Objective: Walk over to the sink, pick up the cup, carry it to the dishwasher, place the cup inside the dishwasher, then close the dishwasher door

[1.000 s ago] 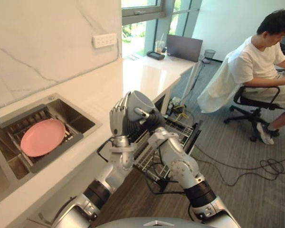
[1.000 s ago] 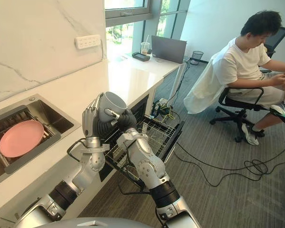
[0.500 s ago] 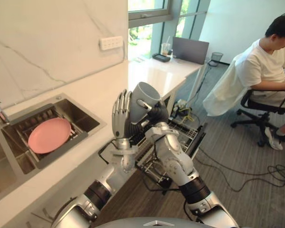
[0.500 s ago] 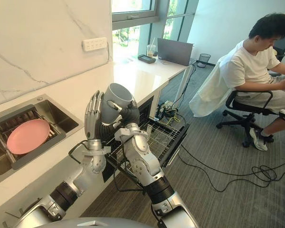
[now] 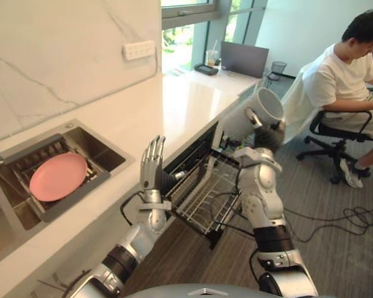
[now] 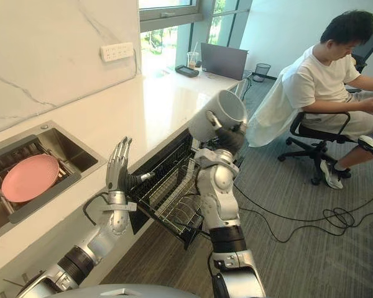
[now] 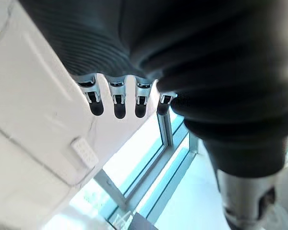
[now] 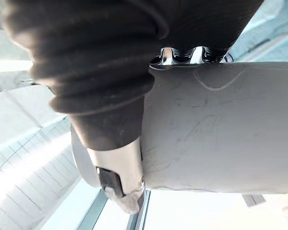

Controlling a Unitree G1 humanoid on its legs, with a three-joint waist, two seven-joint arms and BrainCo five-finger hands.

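The left hand (image 5: 151, 167) has let go, fingers straight; the right hand (image 5: 270, 133) alone grips the cup (image 5: 258, 112) above the dishwasher rack (image 5: 202, 195).

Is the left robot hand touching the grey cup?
Apart. The left eye view shows open space between the left robot hand and the cup, which the right robot hand holds.
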